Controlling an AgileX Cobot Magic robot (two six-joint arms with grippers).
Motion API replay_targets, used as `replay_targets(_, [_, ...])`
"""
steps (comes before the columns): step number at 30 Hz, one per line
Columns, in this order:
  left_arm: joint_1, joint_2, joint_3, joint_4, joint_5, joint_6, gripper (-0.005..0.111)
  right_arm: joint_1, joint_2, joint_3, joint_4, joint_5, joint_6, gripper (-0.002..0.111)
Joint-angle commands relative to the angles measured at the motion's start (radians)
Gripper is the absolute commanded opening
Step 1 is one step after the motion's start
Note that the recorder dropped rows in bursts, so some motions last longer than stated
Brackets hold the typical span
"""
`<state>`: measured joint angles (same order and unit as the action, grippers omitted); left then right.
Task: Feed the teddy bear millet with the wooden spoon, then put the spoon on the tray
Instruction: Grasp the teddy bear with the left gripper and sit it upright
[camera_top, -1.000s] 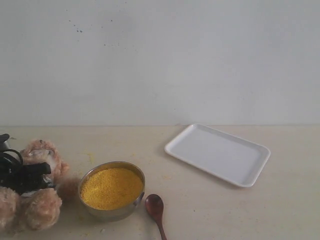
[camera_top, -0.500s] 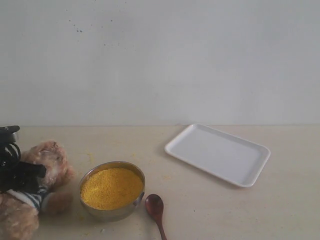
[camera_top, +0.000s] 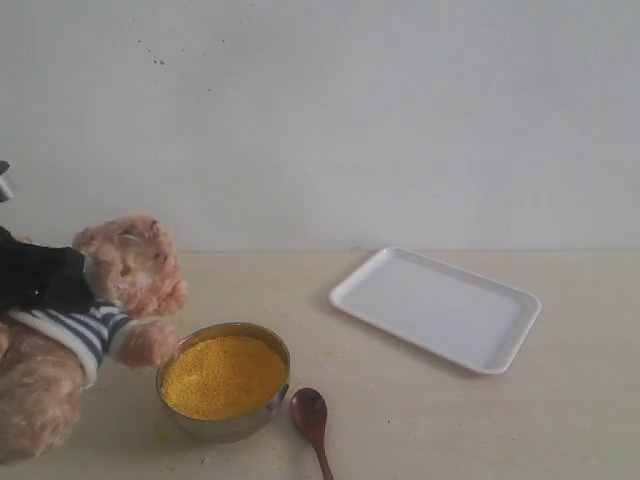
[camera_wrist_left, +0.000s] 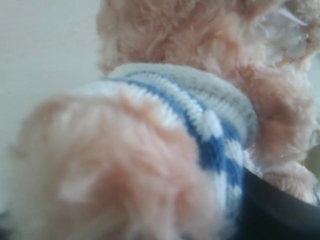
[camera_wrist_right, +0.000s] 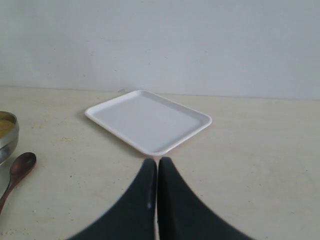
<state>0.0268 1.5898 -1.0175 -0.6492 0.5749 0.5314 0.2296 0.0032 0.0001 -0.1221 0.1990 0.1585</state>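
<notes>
Left gripper (camera_top: 60, 282) clamped on teddy bear (camera_top: 120, 290), which was lying at lower left and is now upright, facing the millet (camera_top: 222, 376). Spoon (camera_top: 310, 415) untouched at bottom centre, tray (camera_top: 435, 308) bare. Right gripper (camera_wrist_right: 157, 170) closed, empty. Likely scooping next.

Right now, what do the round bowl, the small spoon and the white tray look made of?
Round silvery bowl: metal, likely steel; the wall is shiny and shows reflections.
Small dark reddish-brown spoon: looks like wood, smooth with a slight sheen; it may be lacquered.
Flat white rectangular tray: probably plastic; uniform matte white with a thin moulded rim.
</notes>
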Motion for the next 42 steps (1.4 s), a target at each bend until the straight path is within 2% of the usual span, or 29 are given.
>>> replay_targets(1, [0.009, -0.058, 0.088, -0.390, -0.016, 0.330, 0.004, -0.001, -0.003, 0.000, -0.004, -0.009, -0.001, 0.000])
replay_targets(7, [0.035, -0.048, 0.196, -0.574, -0.059, 0.464, 0.004, -0.001, -0.003, 0.000, 0.006, -0.092, 0.016, 0.000])
replay_targets(11, [0.033, -0.048, 0.201, -0.626, -0.018, 0.479, 0.004, -0.001, -0.003, 0.000, 0.103, -0.213, 0.095, 0.000])
replay_targets(16, [0.033, -0.048, 0.201, -0.685, -0.028, 0.554, 0.004, -0.001, -0.003, 0.000, 0.122, -0.333, 0.152, 0.000])
replay_targets(18, [0.033, -0.048, 0.201, -0.697, -0.028, 0.555, 0.004, -0.001, -0.003, 0.000, 0.122, -0.395, 0.265, 0.000])
replay_targets(22, [0.033, -0.048, 0.201, -0.740, -0.028, 0.575, 0.004, -0.001, -0.003, 0.000, 0.092, -0.700, 0.462, 0.000])
replay_targets(26, [0.033, -0.048, 0.201, -0.753, -0.055, 0.631, 0.004, -0.001, 0.036, -0.034, -0.014, -0.971, 0.486, 0.000])
replay_targets(31, [0.033, -0.048, 0.201, -0.753, -0.055, 0.634, 0.004, -0.001, 0.237, -0.288, -0.157, -0.973, 0.453, 0.000])
replay_targets(37, [0.033, -0.048, 0.201, -0.753, -0.051, 0.634, 0.004, -0.001, 0.670, -0.606, -0.342, -0.947, 0.404, 0.000])
replay_targets(42, [0.033, -0.048, 0.201, -0.753, -0.026, 0.634, 0.004, -0.001, 1.011, -0.763, -0.368, -0.654, 0.166, 0.000])
